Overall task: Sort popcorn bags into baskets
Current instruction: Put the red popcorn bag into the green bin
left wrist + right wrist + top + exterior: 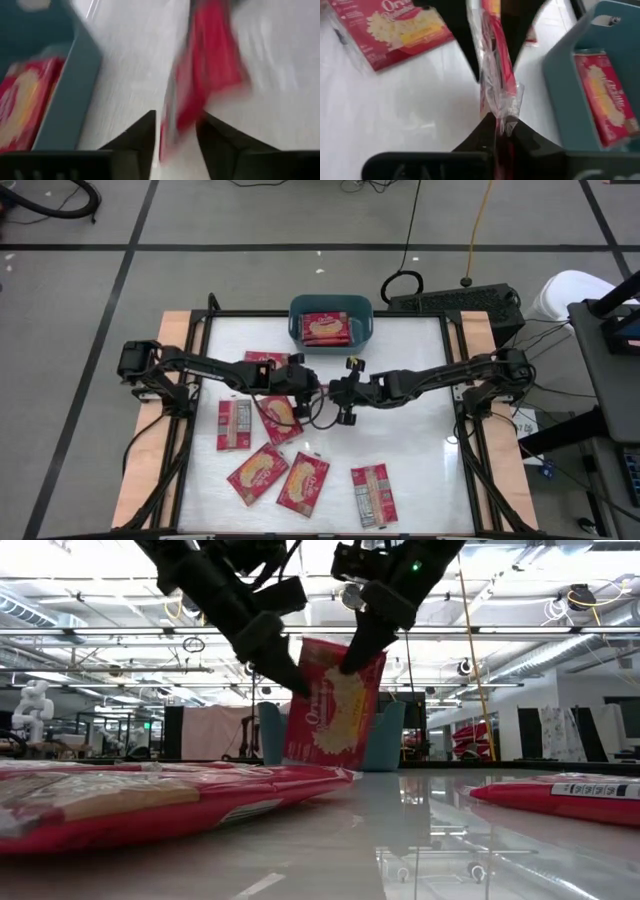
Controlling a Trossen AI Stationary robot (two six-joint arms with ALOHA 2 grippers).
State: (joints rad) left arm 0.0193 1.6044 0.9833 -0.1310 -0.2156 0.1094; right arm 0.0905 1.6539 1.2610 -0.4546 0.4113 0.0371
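Note:
One red popcorn bag (335,710) hangs upright above the table's middle, between both grippers. My right gripper (335,390) is shut on its clear top seam (498,125). My left gripper (308,387) faces it from the left. In the left wrist view its fingers (145,137) stand apart on either side of the bag (210,65). The teal basket (296,320) stands at the back middle with a bag (325,328) lying flat inside. Several more bags lie on the table, among them one (280,417) under the left arm and one (372,495) near the front edge.
Loose bags (257,472) (303,483) (234,425) lie on the front left of the white tabletop, and one (262,360) sits behind the left arm. The right half of the table is bare except for a bag near the front, just right of the middle. A keyboard (455,302) lies behind the table's back right corner.

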